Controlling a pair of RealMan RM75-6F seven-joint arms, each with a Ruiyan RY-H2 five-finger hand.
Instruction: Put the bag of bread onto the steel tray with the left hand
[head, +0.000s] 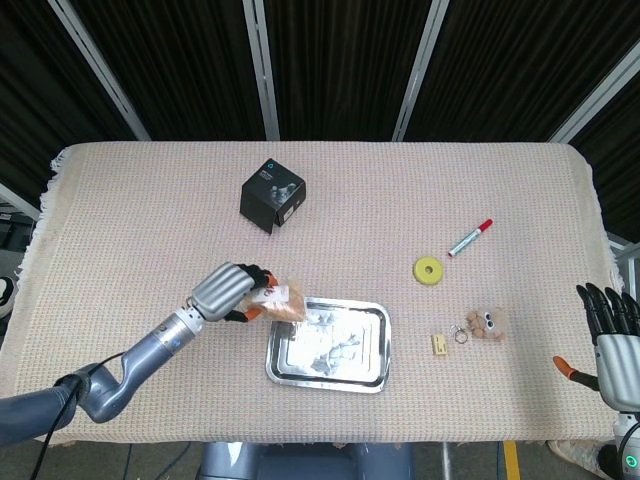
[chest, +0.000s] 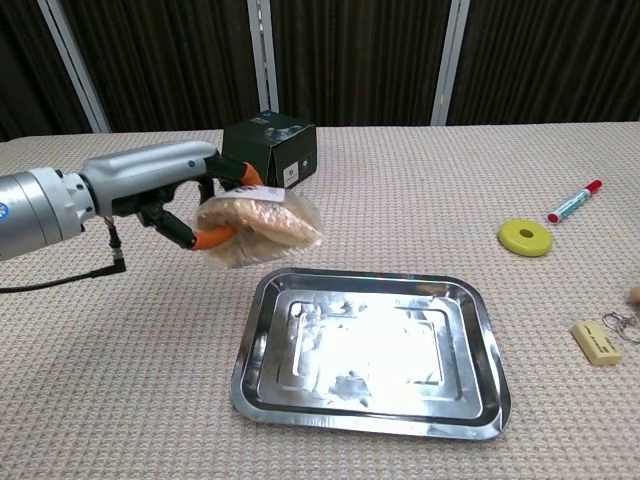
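My left hand (head: 226, 290) (chest: 190, 205) grips the clear bag of bread (head: 280, 303) (chest: 262, 226) and holds it in the air. The bag hangs just over the left rim of the steel tray (head: 340, 372) (chest: 470, 400), which lies empty near the table's front middle. My right hand (head: 612, 335) is at the far right edge of the head view, fingers spread, holding nothing. The chest view does not show the right hand.
A black box (head: 272, 195) (chest: 267, 152) stands behind the tray to the left. To the right lie a yellow ring (head: 428, 269) (chest: 525, 237), a red-capped marker (head: 469, 238) (chest: 574, 201), a small eraser (head: 438, 344) (chest: 596, 343) and a plush keychain (head: 483, 324).
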